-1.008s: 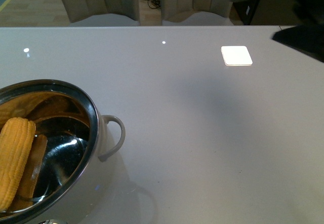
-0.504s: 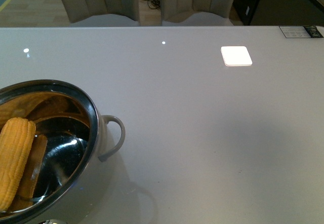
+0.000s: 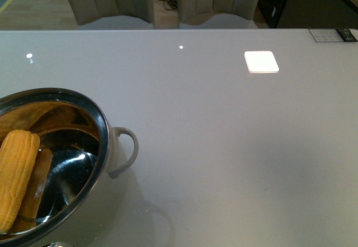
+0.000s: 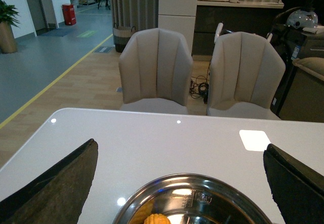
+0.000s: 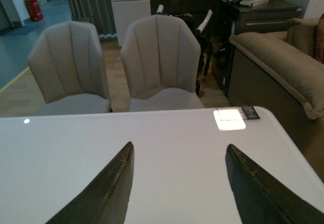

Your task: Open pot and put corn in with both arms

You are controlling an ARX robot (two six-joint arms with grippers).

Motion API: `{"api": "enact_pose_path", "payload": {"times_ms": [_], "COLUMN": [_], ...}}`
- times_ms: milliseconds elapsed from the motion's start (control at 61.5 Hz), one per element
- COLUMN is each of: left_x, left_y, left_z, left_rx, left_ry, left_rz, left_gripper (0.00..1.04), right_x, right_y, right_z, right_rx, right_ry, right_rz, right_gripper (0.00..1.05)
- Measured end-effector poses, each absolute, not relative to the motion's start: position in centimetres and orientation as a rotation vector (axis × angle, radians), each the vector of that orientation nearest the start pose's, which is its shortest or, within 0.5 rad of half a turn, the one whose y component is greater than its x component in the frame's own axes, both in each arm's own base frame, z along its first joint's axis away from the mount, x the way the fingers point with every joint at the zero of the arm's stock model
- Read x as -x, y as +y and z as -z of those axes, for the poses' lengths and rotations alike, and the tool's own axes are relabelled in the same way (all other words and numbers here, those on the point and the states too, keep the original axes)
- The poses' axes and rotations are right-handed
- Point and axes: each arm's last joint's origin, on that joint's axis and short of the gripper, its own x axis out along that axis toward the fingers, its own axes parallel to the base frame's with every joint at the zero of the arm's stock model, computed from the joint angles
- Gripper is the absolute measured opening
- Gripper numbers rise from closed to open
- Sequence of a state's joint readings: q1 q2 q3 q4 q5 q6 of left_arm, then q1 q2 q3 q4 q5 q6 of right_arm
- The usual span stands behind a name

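Observation:
The pot (image 3: 103, 125) stands open at the front left of the table, its cream loop handle (image 3: 127, 149) pointing right. The yellow corn (image 3: 17, 174) lies inside it against the left wall. No lid shows. Neither arm appears in the front view. In the left wrist view my left gripper (image 4: 180, 155) is open, raised over the pot's steel rim (image 4: 195, 180), with the corn's tip (image 4: 156, 219) just below. My right gripper (image 5: 178, 152) is open over bare table, with nothing between its fingers.
A small white square of reflected light shows at the back right of the table, with a printed label (image 3: 333, 34) at the far right edge. Two beige chairs (image 4: 157, 67) stand behind the table. A sofa (image 5: 283, 67) sits to the right.
A black arm that showed at the upper right of the front view a second ago has gone out of view. The pot and corn have not moved.

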State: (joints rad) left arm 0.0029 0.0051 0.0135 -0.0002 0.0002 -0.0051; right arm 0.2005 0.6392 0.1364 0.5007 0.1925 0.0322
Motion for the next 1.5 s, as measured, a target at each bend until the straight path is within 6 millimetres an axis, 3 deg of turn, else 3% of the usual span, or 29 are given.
{"api": "enact_pose_path", "payload": {"times_ms": [130, 244, 358, 1398, 1495], "left_x": [-9.7, -9.7, -9.7, -9.7, -9.7], "left_y": [0.0, 0.0, 0.0, 0.0, 0.0], "left_z": [-16.8, -16.8, -16.8, -16.8, -16.8], "left_rx": [0.005, 0.005, 0.005, 0.005, 0.005], "left_ry": [-0.008, -0.008, -0.008, -0.008, -0.008], "left_rz": [-0.003, -0.003, -0.003, -0.003, -0.003], "left_gripper": [0.98, 0.98, 0.98, 0.98, 0.98], "right_x": [-13.9, -13.2, -12.6, -9.7, -9.7], "right_y": [1.8, 1.2, 0.1, 0.0, 0.0], "right_z": [-18.6, -18.2, -17.7, -16.9, -16.9], "right_rx": [-0.018, -0.005, -0.005, -0.005, -0.004], "right_ry": [0.012, 0.006, 0.006, -0.013, -0.014], "right_rz": [-0.005, -0.007, 0.003, -0.001, -0.001], "right_gripper": [0.29, 0.02, 0.02, 0.02, 0.18]}}
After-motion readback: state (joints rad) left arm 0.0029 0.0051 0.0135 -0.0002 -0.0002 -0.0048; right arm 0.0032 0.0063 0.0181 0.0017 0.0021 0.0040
